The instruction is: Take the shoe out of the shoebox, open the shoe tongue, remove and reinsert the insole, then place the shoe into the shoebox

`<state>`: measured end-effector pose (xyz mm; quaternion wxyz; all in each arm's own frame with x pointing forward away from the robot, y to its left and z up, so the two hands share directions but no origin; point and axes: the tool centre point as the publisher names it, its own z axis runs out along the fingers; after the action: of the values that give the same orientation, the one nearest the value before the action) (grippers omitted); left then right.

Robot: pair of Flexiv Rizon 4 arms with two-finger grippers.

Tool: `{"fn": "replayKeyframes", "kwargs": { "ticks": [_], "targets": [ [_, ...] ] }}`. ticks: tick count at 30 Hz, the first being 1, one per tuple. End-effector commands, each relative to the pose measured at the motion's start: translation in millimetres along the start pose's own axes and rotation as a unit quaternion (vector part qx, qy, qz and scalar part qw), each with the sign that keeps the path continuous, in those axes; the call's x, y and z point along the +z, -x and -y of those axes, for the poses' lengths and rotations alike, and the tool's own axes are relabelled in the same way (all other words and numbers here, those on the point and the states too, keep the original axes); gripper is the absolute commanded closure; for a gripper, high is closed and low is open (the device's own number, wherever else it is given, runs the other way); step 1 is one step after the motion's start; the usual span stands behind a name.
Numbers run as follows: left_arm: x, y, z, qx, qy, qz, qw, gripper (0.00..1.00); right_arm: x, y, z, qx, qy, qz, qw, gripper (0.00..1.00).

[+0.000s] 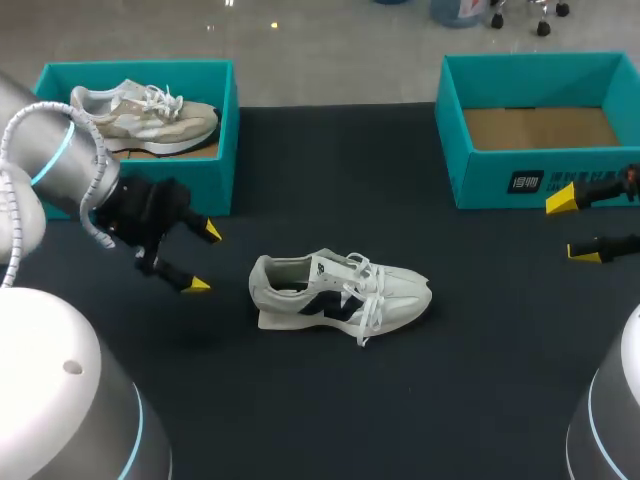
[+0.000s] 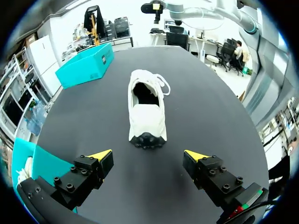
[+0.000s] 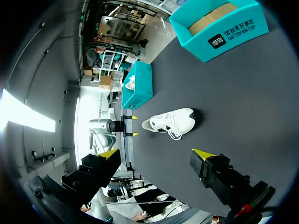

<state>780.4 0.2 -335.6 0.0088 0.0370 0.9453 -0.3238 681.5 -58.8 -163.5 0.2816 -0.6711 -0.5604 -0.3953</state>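
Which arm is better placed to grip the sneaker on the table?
Left, likely. The left gripper, open, sits off the heel of the white lace-up sneaker, facing it; the right gripper hangs by the empty teal cardboard box, farther off.

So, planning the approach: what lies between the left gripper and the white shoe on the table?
Only bare black table separates the left gripper from the white shoe; the left wrist view shows it.

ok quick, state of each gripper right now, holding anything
Left gripper: open, holding nothing.
Right gripper: open, holding nothing.
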Motion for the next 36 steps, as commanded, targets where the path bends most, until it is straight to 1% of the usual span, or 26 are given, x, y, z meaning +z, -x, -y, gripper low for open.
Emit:
{"fn": "replayKeyframes", "kwargs": {
  "ticks": [1,4,5,6,7,8,9,11,15,18,24,25,28,36],
  "targets": [
    [1.2,-5.5,4.6,-0.058,0.022,0.065,0.996,0.00,0.5,-0.2,0.3,0.001,0.000,0.001,1.000,0.00],
    [1.2,-5.5,4.6,-0.058,0.022,0.065,0.996,0.00,0.5,-0.2,0.3,0.001,0.000,0.001,1.000,0.00],
    [9.3,-7.4,-2.4,-0.053,-0.007,0.048,0.997,0.00,0.5,-0.2,0.3,0.001,0.000,0.001,1.000,0.00],
    [14.9,-8.5,-10.4,-0.057,-0.032,0.018,0.998,0.00,0.5,-0.2,0.3,0.001,0.000,0.001,1.000,0.00],
    [19.4,-8.8,-17.2,-0.058,-0.050,0.013,0.997,0.00,0.5,-0.2,0.3,0.001,0.000,0.001,1.000,0.00],
    [23.9,-8.4,-24.5,-0.060,-0.062,0.008,0.996,0.00,0.5,-0.2,0.3,0.001,0.000,0.001,1.000,0.00],
    [26.4,-9.2,-30.0,-0.057,-0.085,-0.008,0.995,0.00,0.5,-0.2,0.3,0.001,0.000,0.001,1.000,0.00],
    [29.4,-9.9,-37.8,-0.055,-0.110,-0.018,0.992,0.00,0.5,-0.2,0.3,0.001,0.000,0.001,1.000,0.00],
    [31.6,-10.5,-45.7,-0.040,-0.169,-0.038,0.984,0.00,0.5,-0.2,0.3,0.001,0.000,0.001,1.000,0.00],
    [32.1,-9.7,-47.2,-0.056,-0.195,-0.032,0.979,0.00,0.5,-0.2,0.3,0.001,0.000,0.001,1.000,0.00],
    [21.5,-16.8,-36.9,-0.051,-0.200,-0.009,0.978,0.00,0.5,-0.2,0.3,0.001,0.000,0.001,1.000,0.00],
    [20.1,-18.6,-35.5,-0.051,-0.202,-0.012,0.978,0.00,0.5,-0.2,0.3,0.001,0.000,0.001,1.000,0.00],
    [18.1,-23.7,-31.1,-0.055,-0.191,-0.007,0.980,0.00,0.5,-0.2,0.3,0.001,0.000,0.001,1.000,0.00],
    [18.1,-23.7,-31.1,-0.055,-0.191,-0.007,0.980,0.00,0.5,-0.2,0.3,0.001,0.000,0.001,1.000,0.00]
  ]
}}
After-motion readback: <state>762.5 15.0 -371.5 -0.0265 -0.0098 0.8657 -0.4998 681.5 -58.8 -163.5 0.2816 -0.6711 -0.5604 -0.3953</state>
